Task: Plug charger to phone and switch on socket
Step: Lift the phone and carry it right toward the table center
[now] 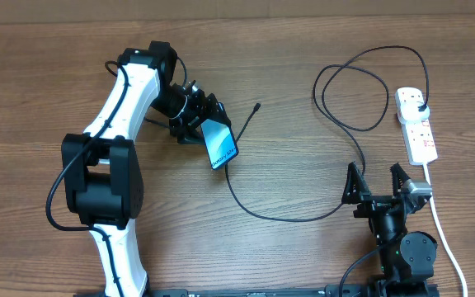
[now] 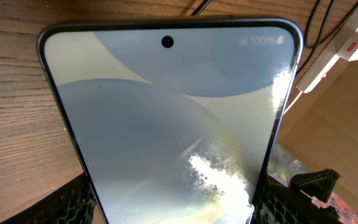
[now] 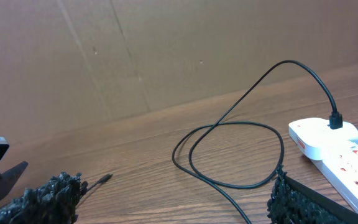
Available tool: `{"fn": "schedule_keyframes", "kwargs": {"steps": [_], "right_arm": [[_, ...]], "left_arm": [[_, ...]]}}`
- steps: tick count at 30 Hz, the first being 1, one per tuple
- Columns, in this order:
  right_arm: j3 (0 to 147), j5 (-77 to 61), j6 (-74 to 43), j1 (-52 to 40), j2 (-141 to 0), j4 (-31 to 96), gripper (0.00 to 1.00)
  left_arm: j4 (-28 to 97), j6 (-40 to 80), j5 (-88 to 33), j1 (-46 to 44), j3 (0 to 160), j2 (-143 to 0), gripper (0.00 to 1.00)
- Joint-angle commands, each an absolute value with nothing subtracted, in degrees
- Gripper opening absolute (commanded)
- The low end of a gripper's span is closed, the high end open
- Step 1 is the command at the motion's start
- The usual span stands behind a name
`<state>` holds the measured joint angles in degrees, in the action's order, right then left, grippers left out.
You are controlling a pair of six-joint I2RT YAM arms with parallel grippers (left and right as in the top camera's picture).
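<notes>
My left gripper (image 1: pixel 204 125) is shut on the phone (image 1: pixel 221 142), holding it tilted above the table left of centre. In the left wrist view the light blue screen of the phone (image 2: pixel 166 118) fills the frame between my two black fingers (image 2: pixel 73 202). The charger (image 1: pixel 361 157) is a thin black cable; its connector tip (image 1: pixel 257 106) lies free on the wood just right of the phone. Its black plug (image 1: pixel 421 106) sits in the white socket (image 1: pixel 416 128) at the far right. My right gripper (image 1: pixel 378 183) stands open near the table's front, in front of the cable loop (image 3: pixel 229 155), holding nothing.
The cable curls in loops (image 1: pixel 353 82) between the phone and the socket (image 3: pixel 334 149). A white cord (image 1: pixel 439 223) runs from the socket toward the front edge, right of my right arm. A brown cardboard wall (image 3: pixel 135 50) stands behind the table.
</notes>
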<state>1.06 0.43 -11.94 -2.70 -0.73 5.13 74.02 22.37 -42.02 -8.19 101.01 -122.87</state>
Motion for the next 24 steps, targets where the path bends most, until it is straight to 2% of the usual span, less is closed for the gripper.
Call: {"fn": "schedule_keyframes", "kwargs": {"steps": [1, 3, 6, 12, 17, 24], "right_arm": [[0.45, 0.99, -11.77, -2.59, -0.23, 4.75, 1.0], [0.45, 0.99, -11.77, -2.59, -0.23, 4.75, 1.0], [0.45, 0.99, -11.77, -2.59, -0.23, 4.75, 1.0], [0.45, 0.99, -11.77, -2.59, -0.23, 4.75, 1.0], [0.45, 0.99, -11.77, -2.59, -0.23, 4.75, 1.0], [0.45, 0.99, -11.77, -2.59, -0.23, 4.75, 1.0]], "left_arm": [[74.28, 23.2, -44.84, -8.1, 102.63, -122.48, 0.51], [74.3, 23.2, -44.84, -7.9, 102.63, -122.48, 0.51], [74.35, 23.2, -44.82, -7.53, 102.63, -122.48, 0.45], [74.76, 23.44, -45.08, -7.46, 102.63, -122.48, 0.44], [74.59, 26.46, -45.01, -7.46, 102.63, -122.48, 0.49], [74.06, 36.75, -44.4, -7.57, 102.63, -122.48, 0.51]]}}
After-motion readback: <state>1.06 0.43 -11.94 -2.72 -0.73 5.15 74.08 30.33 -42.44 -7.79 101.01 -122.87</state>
